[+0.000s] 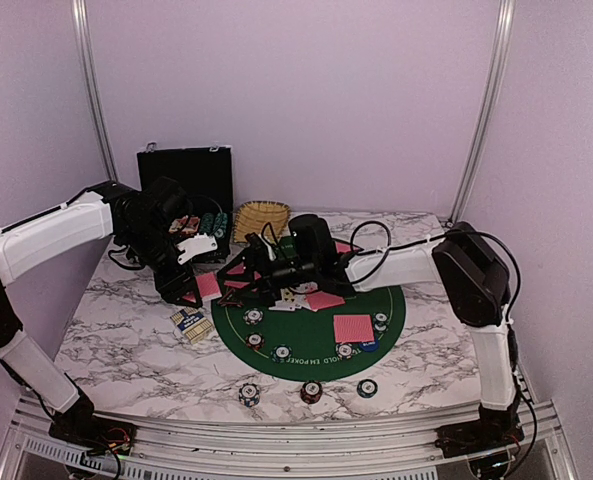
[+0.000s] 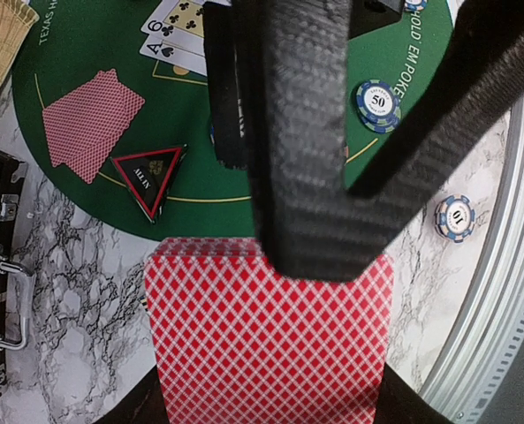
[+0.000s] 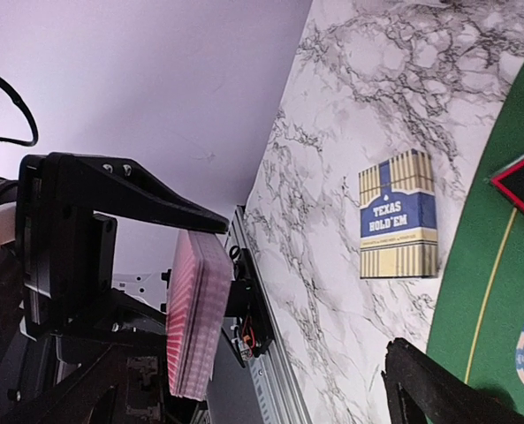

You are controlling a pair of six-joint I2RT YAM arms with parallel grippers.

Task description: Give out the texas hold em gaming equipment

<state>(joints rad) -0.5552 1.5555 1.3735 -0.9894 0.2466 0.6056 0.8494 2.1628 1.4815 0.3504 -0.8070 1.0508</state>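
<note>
- Dealing step: the left gripper (image 1: pixel 188 288) has its jaws clamped on the pink-red-backed card deck (image 2: pixel 270 344), above the marble tabletop (image 1: pixel 126 345) and left of the round green felt mat (image 1: pixel 391 325).
- Nearby, the right gripper (image 1: pixel 256 285) hovers; its jaws stand open.
- Next: peel off one card.

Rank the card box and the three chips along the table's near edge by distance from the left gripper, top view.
1. Card box, right beside the left gripper.
2. Left chip, near edge.
3. Middle chip.
4. Right chip, farthest right.
</note>
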